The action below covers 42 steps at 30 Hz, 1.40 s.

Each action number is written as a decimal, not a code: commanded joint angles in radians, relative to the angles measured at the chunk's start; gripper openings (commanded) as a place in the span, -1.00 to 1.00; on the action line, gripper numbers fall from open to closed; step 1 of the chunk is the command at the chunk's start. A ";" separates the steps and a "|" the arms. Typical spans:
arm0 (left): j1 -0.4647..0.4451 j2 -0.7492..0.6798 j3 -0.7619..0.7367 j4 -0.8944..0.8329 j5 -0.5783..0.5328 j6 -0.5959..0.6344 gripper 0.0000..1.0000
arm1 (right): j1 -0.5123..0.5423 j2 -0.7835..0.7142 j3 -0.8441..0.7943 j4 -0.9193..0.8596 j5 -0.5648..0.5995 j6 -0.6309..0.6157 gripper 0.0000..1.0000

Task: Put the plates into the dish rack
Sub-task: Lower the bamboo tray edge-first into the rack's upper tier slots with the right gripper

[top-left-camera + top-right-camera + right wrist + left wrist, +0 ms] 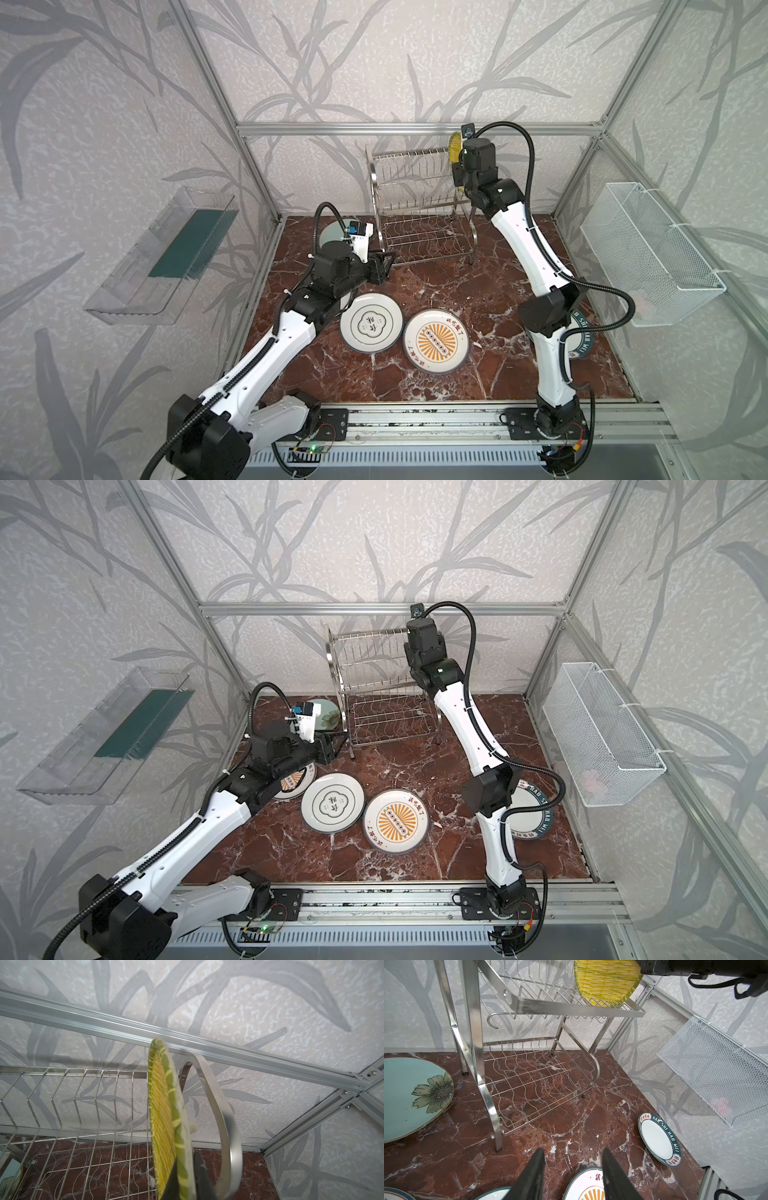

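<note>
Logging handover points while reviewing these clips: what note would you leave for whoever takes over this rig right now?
Right pincer: shut on the yellow plate, held on edge at the right end of the dish rack upper tier. I cannot tell whether it is seated in a slot.
Left pincer: open, empty, above the table in front of the rack.
Flat on the table: mint flower plate left of the rack, quatrefoil plate, sunburst plate, second sunburst plate partly under the left arm, teal-rimmed plate under the right arm.
Done: no plate released in the rack.
Left: seat the yellow plate, then load the other five.
</note>
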 commanded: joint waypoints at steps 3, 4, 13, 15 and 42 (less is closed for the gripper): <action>-0.005 -0.018 -0.006 0.002 -0.013 0.012 -0.13 | 0.006 0.009 0.048 0.023 0.019 -0.010 -1.00; -0.005 -0.015 -0.005 0.001 -0.014 0.012 -0.14 | 0.005 0.011 0.049 0.018 0.018 -0.012 -1.00; -0.004 -0.009 0.000 0.004 -0.017 0.009 -0.14 | 0.006 0.052 0.127 -0.048 0.004 -0.002 -0.97; -0.005 -0.007 0.000 0.004 -0.017 0.009 -0.13 | 0.006 0.058 0.137 -0.055 0.002 0.000 -0.94; -0.004 -0.005 0.000 0.002 -0.015 0.009 -0.14 | -0.007 0.038 0.147 -0.076 0.084 0.047 -0.34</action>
